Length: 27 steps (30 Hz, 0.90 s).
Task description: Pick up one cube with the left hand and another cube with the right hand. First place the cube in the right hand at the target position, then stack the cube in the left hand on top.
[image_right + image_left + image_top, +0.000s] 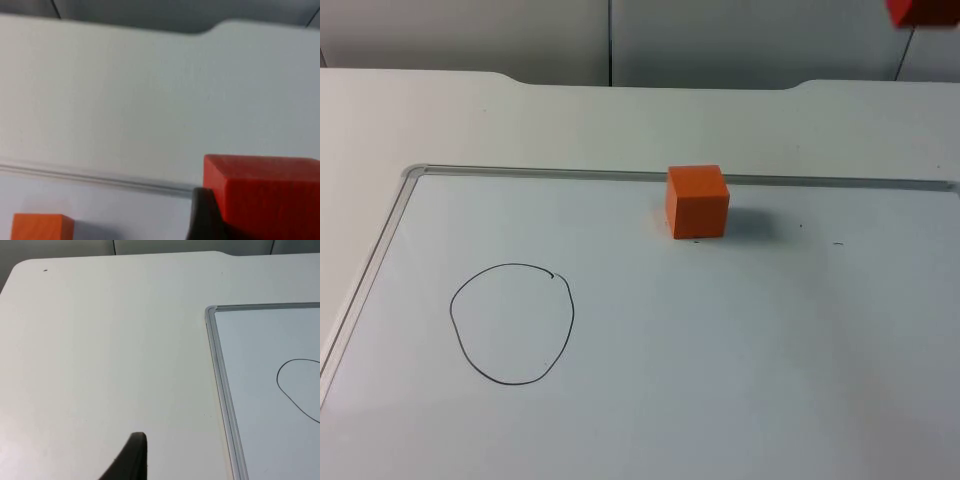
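Red cube (265, 192) is up off the counter (440, 110), clamped in the right gripper (212, 220), hanging at one o'clock beyond the whiteboard (720, 380). Orange cube (698, 201) sits at the board's twelve o'clock edge, untouched, so the pickup step looks half done. Next call, I'd say: left gripper (131, 460) must cross to the orange cube. It hovers over bare counter beside the board's corner; whether spread or closed, can't tell. Drawn circle (512, 323) waits at eight o'clock.

Left claw fingertip (131, 460) black, tapered; right claw fingertip (202, 215) black, rounded.
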Each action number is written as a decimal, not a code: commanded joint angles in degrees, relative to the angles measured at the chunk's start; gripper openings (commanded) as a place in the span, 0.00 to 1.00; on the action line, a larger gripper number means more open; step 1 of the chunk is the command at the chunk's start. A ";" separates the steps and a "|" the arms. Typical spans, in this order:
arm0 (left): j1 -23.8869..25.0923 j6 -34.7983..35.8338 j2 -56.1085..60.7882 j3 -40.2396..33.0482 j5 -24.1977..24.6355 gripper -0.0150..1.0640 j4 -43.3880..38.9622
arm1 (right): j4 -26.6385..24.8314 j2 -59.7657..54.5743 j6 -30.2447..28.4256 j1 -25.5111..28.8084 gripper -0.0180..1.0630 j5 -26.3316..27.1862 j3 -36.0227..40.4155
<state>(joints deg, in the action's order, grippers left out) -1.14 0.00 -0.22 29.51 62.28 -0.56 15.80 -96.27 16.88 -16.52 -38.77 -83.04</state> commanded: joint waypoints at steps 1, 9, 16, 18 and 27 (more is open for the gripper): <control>-0.01 -0.30 0.22 -0.16 -0.52 0.99 0.19 | 0.46 5.84 -2.46 -0.14 0.01 -0.59 -0.50; -0.01 -0.30 0.22 -0.16 -0.52 0.99 0.19 | -1.36 28.90 -9.92 -0.14 0.01 -4.88 -0.50; 0.01 0.00 0.22 -0.16 -0.52 0.99 0.19 | -6.01 38.97 -14.00 -0.14 0.01 -9.30 -0.50; 0.01 0.00 0.22 -0.16 -0.52 0.99 0.95 | -6.11 42.80 -14.31 -0.14 0.01 -9.88 0.78; 0.01 -1.04 -1.90 3.30 -2.10 0.99 11.76 | -6.32 48.96 -14.59 -0.14 0.01 -9.09 5.62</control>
<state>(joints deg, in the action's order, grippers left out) -1.14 -0.34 -0.83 30.99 62.14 8.18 9.73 -47.80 2.82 -16.65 -48.82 -78.06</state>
